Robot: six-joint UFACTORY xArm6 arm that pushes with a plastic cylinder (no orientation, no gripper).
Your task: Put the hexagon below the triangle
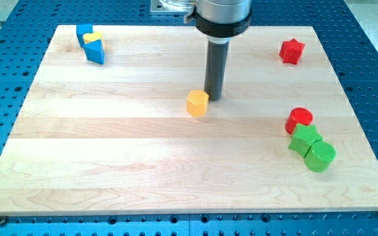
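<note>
A yellow hexagon block (197,103) sits near the middle of the wooden board (110,151). My tip (212,98) stands right beside it, at its upper right, touching or nearly touching it. A blue triangle block (96,52) lies at the view's top left, with a small yellow heart-like block (92,38) and another blue block (83,31) crowded against its top.
A red star block (292,50) lies at the top right. At the right, a red cylinder (299,119), a green star (305,138) and a green cylinder (320,156) cluster together. Blue perforated table surrounds the board.
</note>
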